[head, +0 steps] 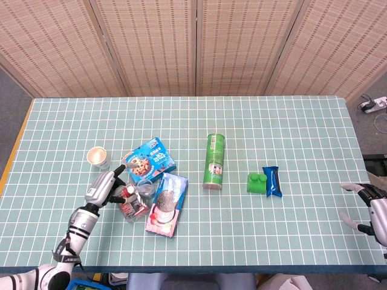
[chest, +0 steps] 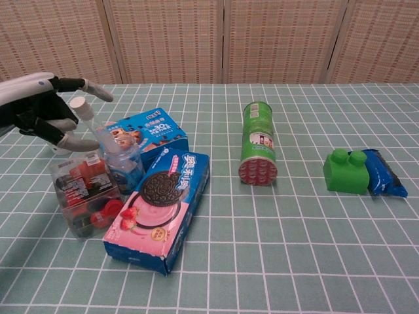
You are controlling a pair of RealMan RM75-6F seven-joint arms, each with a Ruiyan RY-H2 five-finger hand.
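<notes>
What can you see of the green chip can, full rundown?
The green chip can is a tall tube, cardboard by the look, printed green with a label panel on its side. It lies on its side on the checked tablecloth near the table's middle, lengthwise away from the robot. The near end shows a red face with round dots; the far end has a pale rim. Nothing touches it: the pink cookie box and green block lie apart on either side.

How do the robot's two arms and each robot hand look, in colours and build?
The left robot hand has a silver-white shell on its back, black inner parts and pale grey fingers. Its forearm in the head view is silver with black bands. The right robot hand at the table edge shows the same grey and black parts.
</notes>
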